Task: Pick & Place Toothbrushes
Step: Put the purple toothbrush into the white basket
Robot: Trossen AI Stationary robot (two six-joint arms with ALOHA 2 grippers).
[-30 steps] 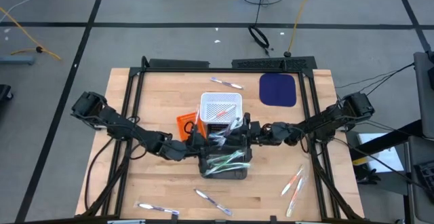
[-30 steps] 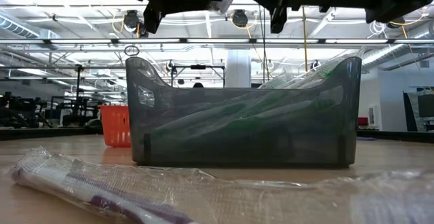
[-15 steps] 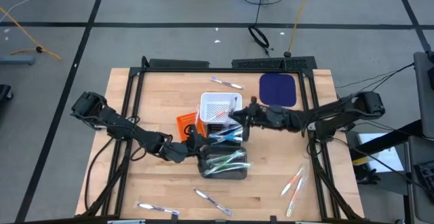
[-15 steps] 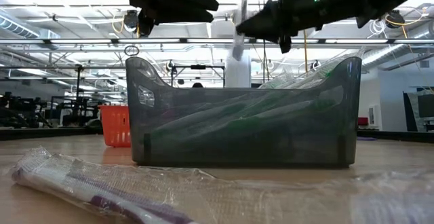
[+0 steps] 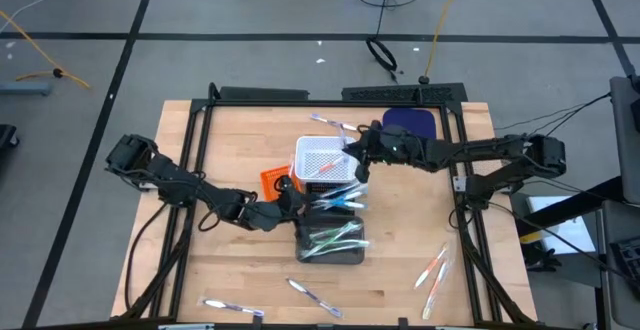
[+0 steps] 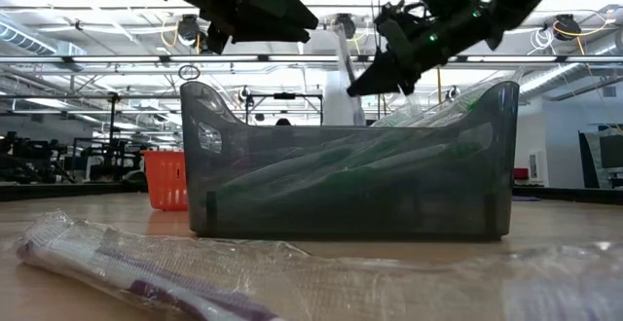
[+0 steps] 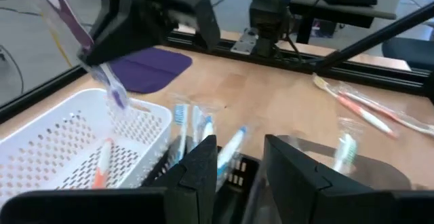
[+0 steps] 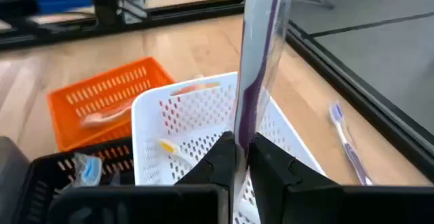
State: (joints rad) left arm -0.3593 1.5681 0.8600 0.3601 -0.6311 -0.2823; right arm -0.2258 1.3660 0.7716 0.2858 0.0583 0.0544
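Right gripper [image 8: 236, 157] pinches purple toothbrush [image 8: 256, 61] over white basket [image 8: 203, 125]; left gripper [image 7: 239, 157] fingers apart

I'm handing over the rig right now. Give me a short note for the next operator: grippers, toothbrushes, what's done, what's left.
Right gripper: shut on a wrapped purple toothbrush, held over the white basket.
Left gripper: open, holding nothing, beside the dark bin.
Done: green toothbrushes in the dark bin, an orange one in the white basket, blue ones between the two.
Left: release the purple one; loose toothbrushes remain on the table at the far edge, near edge and right side.
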